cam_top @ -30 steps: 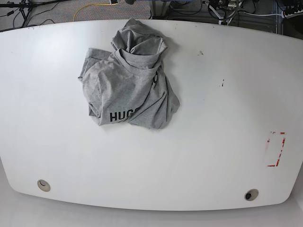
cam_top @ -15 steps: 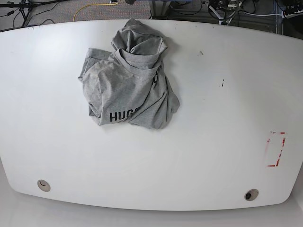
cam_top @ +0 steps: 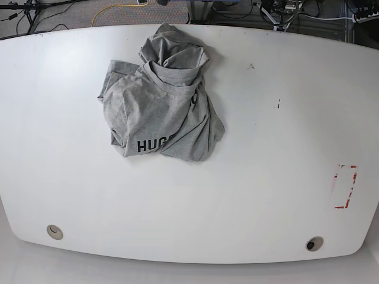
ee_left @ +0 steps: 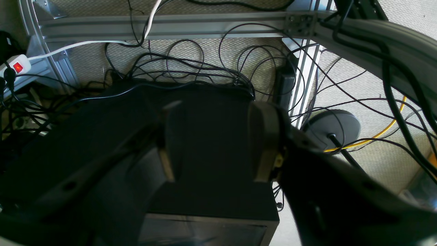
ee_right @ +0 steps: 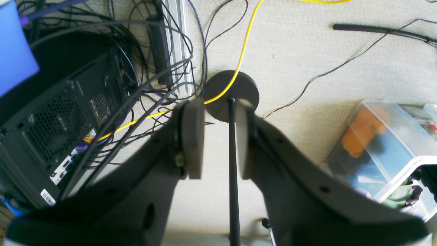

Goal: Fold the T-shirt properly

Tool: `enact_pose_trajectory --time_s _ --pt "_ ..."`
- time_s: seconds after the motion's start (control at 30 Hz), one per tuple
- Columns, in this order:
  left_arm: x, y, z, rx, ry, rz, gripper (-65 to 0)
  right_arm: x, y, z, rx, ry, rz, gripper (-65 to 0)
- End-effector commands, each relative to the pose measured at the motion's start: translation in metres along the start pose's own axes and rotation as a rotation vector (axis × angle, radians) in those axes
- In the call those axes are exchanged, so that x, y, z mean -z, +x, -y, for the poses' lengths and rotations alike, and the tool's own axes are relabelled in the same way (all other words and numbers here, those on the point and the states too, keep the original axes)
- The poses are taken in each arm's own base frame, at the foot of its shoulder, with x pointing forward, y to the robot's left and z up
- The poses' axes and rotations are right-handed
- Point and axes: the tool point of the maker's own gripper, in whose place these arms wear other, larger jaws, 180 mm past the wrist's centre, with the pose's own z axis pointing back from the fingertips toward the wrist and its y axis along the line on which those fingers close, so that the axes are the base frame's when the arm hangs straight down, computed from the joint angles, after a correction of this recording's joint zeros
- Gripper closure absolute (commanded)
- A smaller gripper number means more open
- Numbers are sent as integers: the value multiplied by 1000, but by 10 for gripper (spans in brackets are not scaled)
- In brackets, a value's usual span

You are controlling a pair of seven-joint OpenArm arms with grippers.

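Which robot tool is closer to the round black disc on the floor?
Right, it seems. The right tool frames the disc between its tips; the left tool has it off to one side.

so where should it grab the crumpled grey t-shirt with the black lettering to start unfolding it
Probably the crumpled grey T-shirt is best taken at its ribbed collar, coming straight down from above. The collar stands up as a raised fold near the far edge of the white table, so it gives a clear ridge to pinch; the lettered lower part lies flatter and bunched.

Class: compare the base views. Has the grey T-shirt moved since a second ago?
No. The T-shirt sits equally far from the red tape mark.
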Motion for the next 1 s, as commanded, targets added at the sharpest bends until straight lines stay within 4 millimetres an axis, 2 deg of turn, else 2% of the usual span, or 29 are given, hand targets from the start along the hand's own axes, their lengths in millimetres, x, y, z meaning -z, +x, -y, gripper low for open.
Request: enact_pose_trajectory --time_s 0.0,0.27,0.47,0.97 --pt "0 2 -1 3 2 9 -268 -1 -5 0 1 2 -2 -134" --pt "0 2 1 -3 -1 10 -264 -1 -4 0 3 2 6 -113" --pt "-1 -5 -3 2 7 0 -266 -2 -5 2 1 -5 13 -130" --pt "-1 -4 2 3 -21 2 -251 -1 -6 -1 -4 3 0 -127"
